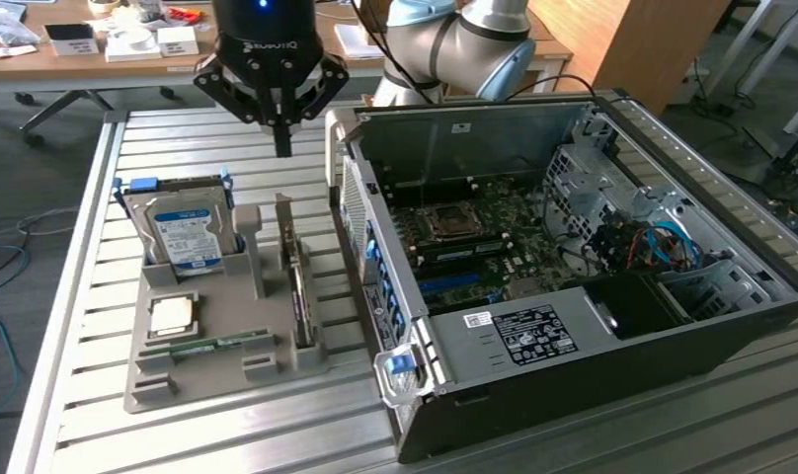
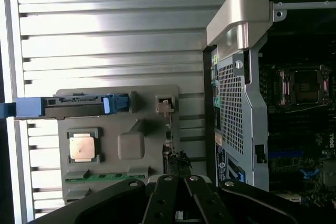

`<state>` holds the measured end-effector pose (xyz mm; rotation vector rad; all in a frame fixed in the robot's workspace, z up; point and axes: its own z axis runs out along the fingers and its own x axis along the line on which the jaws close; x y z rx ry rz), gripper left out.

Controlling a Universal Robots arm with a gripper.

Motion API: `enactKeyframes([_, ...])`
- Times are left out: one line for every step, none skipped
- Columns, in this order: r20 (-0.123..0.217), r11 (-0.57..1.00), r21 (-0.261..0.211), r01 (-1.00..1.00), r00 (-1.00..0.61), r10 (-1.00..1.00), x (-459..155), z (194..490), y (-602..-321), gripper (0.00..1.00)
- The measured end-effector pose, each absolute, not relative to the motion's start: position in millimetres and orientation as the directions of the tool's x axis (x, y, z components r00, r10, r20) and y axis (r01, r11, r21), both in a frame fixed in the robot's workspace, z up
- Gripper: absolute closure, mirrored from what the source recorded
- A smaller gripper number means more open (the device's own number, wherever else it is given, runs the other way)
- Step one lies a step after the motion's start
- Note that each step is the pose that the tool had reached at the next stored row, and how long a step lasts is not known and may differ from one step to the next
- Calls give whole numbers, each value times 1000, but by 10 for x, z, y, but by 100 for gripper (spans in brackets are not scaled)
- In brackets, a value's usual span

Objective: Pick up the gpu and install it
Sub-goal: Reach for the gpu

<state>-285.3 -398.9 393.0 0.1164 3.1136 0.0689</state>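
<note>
Above the grey plastic tray [image 1: 155,380], the black metal pincer [image 1: 283,148] hangs pressed together, empty. Just below it, the thin flat gpu [image 1: 297,286] stands on edge, lying long-ways along the tray's slot.

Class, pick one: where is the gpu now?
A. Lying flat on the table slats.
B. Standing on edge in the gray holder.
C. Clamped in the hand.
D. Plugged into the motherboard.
B: the gpu stands on edge in the gray holder beside the open computer case, with the shut hand above it, not touching.
</note>
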Motion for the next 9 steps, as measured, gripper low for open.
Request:
enactKeyframes([-23, 996, 45, 74, -997, 75, -2858, 3930, -3989, 89])
enactKeyframes([-23, 996, 45, 74, -997, 75, -2863, 3930, -3992, 89])
enactKeyframes([-23, 996, 45, 74, -997, 75, -2871, 3930, -3998, 89])
enactKeyframes([-23, 996, 45, 74, -997, 75, -2880, 3929, -4005, 89])
enactKeyframes([-23, 996, 45, 74, -997, 75, -2890, 3929, -4015, 89])
enactKeyframes([-23, 996, 45, 74, -997, 75, -2899, 3929, -4027, 89])
enactKeyframes([-23, 996, 45, 74, -997, 75, -2907, 3928, -4039, 89])
enactKeyframes([-23, 996, 45, 74, -997, 75, -2913, 3927, -4053, 89])
enactKeyframes([-23, 996, 45, 74, -997, 75, -2917, 3926, -4066, 89])
